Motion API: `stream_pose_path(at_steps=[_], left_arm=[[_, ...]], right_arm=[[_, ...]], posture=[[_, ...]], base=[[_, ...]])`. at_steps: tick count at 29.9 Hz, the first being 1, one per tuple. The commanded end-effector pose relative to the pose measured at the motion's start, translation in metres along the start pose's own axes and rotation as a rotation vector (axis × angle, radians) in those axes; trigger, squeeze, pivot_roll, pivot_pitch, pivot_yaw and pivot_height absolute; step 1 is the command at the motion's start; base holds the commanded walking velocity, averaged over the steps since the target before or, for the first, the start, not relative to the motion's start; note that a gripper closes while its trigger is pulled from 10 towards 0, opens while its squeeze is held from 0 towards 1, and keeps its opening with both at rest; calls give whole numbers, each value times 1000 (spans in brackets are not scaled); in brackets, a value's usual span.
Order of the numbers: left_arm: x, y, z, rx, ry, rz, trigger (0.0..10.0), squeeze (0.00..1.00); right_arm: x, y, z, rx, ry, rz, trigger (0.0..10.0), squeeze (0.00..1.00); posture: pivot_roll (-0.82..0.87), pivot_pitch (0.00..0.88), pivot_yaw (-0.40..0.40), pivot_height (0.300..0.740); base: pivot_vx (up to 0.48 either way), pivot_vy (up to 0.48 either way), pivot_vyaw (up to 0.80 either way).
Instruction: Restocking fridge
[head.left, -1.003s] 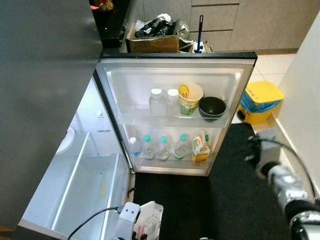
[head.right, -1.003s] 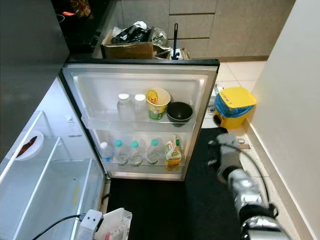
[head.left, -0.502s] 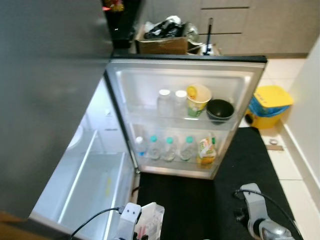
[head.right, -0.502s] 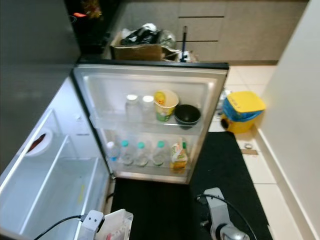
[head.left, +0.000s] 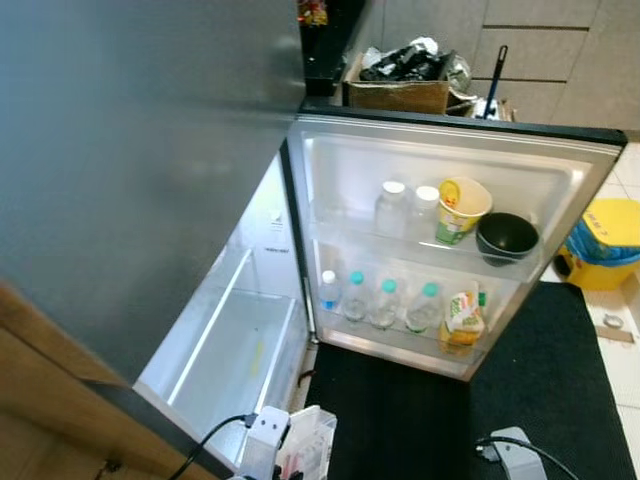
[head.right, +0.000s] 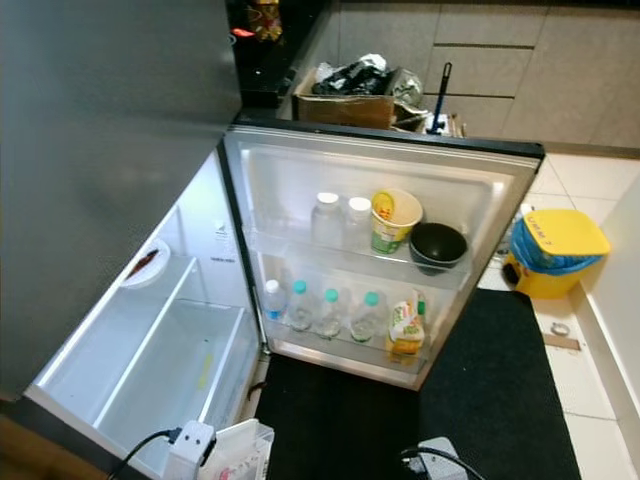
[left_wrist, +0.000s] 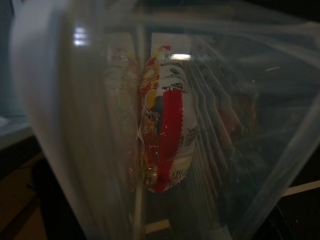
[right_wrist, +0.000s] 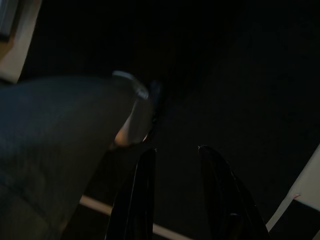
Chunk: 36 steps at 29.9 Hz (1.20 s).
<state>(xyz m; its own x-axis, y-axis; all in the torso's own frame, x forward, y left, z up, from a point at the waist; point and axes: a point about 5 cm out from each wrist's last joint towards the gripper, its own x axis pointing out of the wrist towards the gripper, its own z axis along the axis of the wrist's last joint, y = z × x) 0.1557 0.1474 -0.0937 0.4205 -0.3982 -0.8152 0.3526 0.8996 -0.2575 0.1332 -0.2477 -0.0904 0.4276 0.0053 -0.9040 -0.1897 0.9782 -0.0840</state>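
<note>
The fridge door (head.right: 490, 185) stands wide open. Its upper shelf holds two white-capped bottles (head.right: 327, 215), a yellow paper cup (head.right: 393, 220) and a black bowl (head.right: 437, 245). Several small water bottles (head.right: 330, 310) and a juice pouch (head.right: 405, 328) fill the lower shelf. Low at the front, my left gripper (head.left: 288, 452) carries a clear plastic container (head.left: 310, 445). A red and white snack packet (left_wrist: 165, 125) shows through the container wall (left_wrist: 60, 125). My right gripper (right_wrist: 175, 155) hangs open over the black mat (right_wrist: 240, 90), with nothing between its fingers.
The lit fridge compartment (head.right: 170, 340) with glass shelves lies left of the door, and a small plate (head.right: 147, 265) sits inside. A black floor mat (head.right: 500, 400) spreads before the door. A yellow bin (head.right: 555, 250) stands at right. A cardboard box (head.right: 345, 100) sits behind. A grey leg-like shape (right_wrist: 60, 140) is beside the right gripper.
The camera has swung left, so the fridge now sits further right in the picture. My right arm has dropped from beside the door to the bottom edge. The left arm still carries the container.
</note>
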Motion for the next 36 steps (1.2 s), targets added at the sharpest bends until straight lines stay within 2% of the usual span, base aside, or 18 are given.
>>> stream_pose_path(at_steps=[1, 4, 9, 28, 36], left_arm=[[-2, -2, -15, -20, 57, -5, 10000, 0], [-2, -3, -15, -19, 57, -6, 10000, 0], [-2, -3, -16, -23, 56, -20, 10000, 0], [-3, -3, -18, -44, 58, -22, 10000, 0], [-2, -3, -17, -44, 56, -24, 10000, 0]], right_arm=[[0, 1, -4, -15, 22, 4, 10000, 0], [0, 2, -5, -19, 27, 4, 10000, 0], [0, 4, -4, 47, -3, 6, 10000, 0], [1, 7, 0, 12, -3, 19, 10000, 0], [2, 9, 0, -11, 0, 42, 10000, 0]], posture=[[-108, 55, 3, 740], [-105, 50, 0, 740], [-106, 55, 2, 740], [-105, 68, 4, 740], [-103, 68, 5, 740]], base=[[0, 0, 725], [0, 0, 721], [0, -202, 288], [0, -388, 0], [0, -330, 689]])
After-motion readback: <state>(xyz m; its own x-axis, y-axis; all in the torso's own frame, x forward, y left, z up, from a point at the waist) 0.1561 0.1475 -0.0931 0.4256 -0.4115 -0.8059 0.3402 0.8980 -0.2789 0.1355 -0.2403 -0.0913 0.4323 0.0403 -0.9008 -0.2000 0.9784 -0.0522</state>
